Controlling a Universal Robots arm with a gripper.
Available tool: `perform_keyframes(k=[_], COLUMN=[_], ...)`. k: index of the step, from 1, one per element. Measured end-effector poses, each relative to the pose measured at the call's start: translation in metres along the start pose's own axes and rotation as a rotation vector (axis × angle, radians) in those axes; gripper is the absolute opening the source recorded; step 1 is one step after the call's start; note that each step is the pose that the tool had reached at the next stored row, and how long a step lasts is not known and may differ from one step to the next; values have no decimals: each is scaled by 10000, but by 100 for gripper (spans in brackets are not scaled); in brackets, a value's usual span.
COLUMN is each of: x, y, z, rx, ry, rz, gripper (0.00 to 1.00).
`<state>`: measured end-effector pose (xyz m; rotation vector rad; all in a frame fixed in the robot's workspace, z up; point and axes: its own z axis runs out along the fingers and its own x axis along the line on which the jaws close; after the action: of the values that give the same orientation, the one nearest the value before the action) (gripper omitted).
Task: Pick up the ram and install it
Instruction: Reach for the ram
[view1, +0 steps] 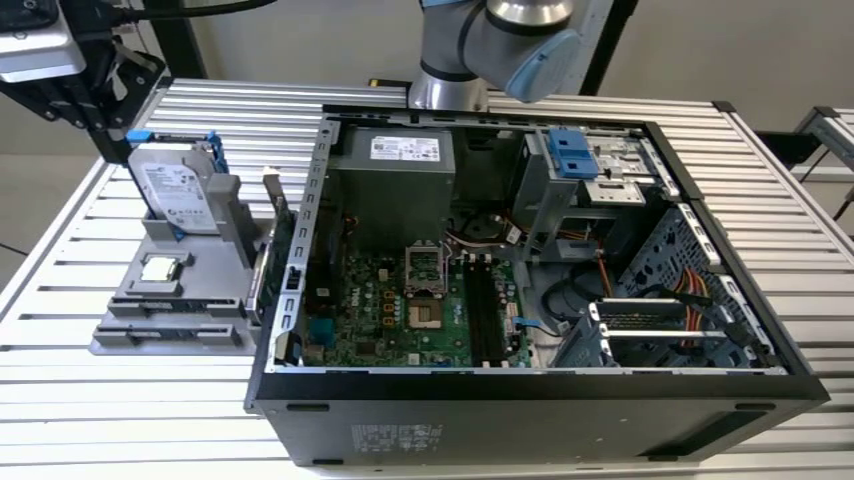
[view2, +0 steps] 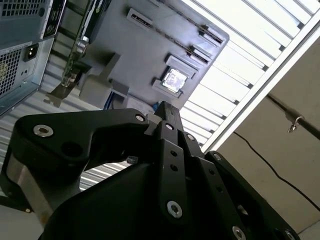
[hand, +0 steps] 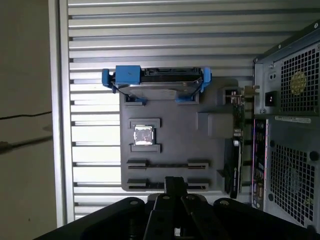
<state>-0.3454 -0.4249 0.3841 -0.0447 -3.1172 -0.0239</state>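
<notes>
The black metal claw (hand: 173, 180), low centre in the first wrist view, is closed on nothing. Just beyond its tip, edge-up in the flat grey plastic tray (hand: 180, 145), a thin dark stick looks like the ram (hand: 167, 163). It is probably light, stiff and fragile, best pinched across its flat faces.

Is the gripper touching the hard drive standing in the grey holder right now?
Apart. In the first wrist view the gripper appears by the slotted end of the grey holder, and bare holder surface separates it from the hard drive.
</notes>
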Motion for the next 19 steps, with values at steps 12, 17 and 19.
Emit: perform_keyframes(k=[12,17,19], x=[-3,-5,-5], y=[-102,-139,-152], z=[18,29,33], rx=[1,1,2], ry=[30,49,56], rz=[0,1,1], gripper=[0,0,0])
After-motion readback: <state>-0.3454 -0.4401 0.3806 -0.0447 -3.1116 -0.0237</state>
